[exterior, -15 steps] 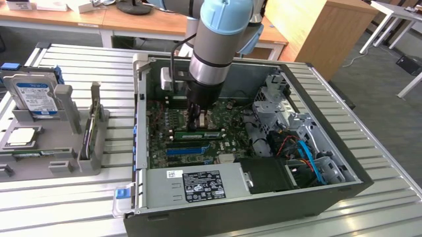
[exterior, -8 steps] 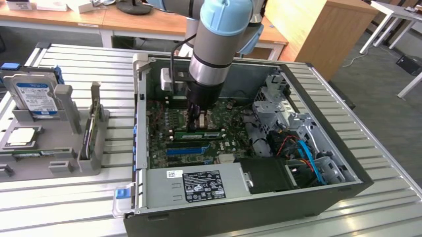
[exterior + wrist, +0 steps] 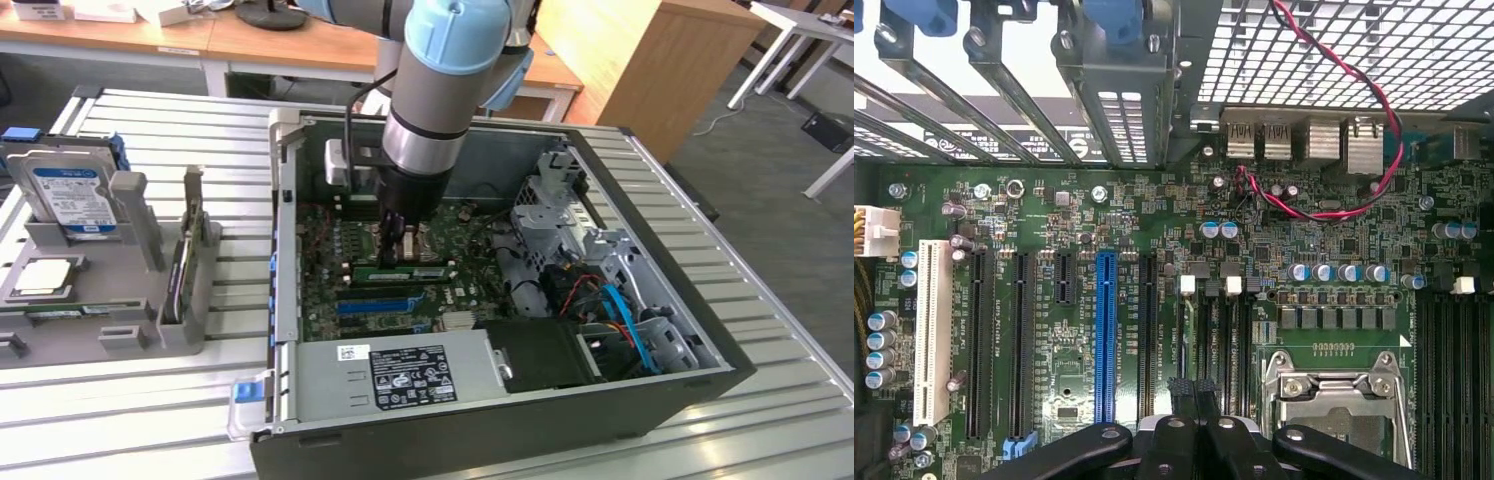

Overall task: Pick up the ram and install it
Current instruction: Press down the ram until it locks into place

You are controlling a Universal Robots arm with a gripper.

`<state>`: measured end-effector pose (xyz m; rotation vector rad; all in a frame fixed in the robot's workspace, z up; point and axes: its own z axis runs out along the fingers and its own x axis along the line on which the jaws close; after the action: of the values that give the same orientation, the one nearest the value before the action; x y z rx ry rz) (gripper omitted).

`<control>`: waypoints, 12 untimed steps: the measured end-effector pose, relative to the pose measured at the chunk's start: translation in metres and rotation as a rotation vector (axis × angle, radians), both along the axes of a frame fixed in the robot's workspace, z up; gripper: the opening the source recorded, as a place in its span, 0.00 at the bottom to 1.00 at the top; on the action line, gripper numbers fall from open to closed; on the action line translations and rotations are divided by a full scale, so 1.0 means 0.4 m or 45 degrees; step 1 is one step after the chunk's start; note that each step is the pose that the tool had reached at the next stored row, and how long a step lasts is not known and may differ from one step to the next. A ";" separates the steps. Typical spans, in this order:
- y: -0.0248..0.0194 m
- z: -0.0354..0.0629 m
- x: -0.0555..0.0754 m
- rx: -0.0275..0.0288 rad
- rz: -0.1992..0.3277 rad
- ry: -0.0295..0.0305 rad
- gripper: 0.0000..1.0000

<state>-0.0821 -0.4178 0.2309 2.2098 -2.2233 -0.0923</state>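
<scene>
Jaws of one gripper [image 3: 390, 258] clenched just above one ram [image 3: 400, 271] seated on one motherboard [image 3: 354, 285].

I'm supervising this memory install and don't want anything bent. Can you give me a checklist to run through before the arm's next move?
1. Pincer shut: ok, the tips meet in the wrist view.
2. Pincer inside the computer case, over the green board: ok.
3. Ram stick right under the pincer: ok, in the exterior view it stands on edge in its slot at the pincer's tip.
4. Ram stick gripped by the pincer: cannot tell.
5. Ram stick pressed fully into its slot: cannot tell.
6. Red wire out of the way: ok, it loops near the back ports, apart from the pincer.
</scene>
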 end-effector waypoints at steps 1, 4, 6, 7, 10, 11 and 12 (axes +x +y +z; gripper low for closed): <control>0.000 0.000 0.000 0.0002 0.000 -0.0001 0.11; 0.000 -0.002 0.000 0.0007 0.000 -0.0004 0.11; 0.000 -0.003 0.000 0.0001 0.000 -0.0001 0.11; 0.000 -0.003 0.000 0.0000 0.000 0.0000 0.11; 0.000 -0.006 0.000 0.0001 0.000 -0.0001 0.11; 0.000 -0.009 0.000 0.0000 0.000 0.0000 0.11; 0.000 -0.009 0.000 0.0001 0.000 0.0000 0.11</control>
<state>-0.0821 -0.4178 0.2273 2.2098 -2.2233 -0.0923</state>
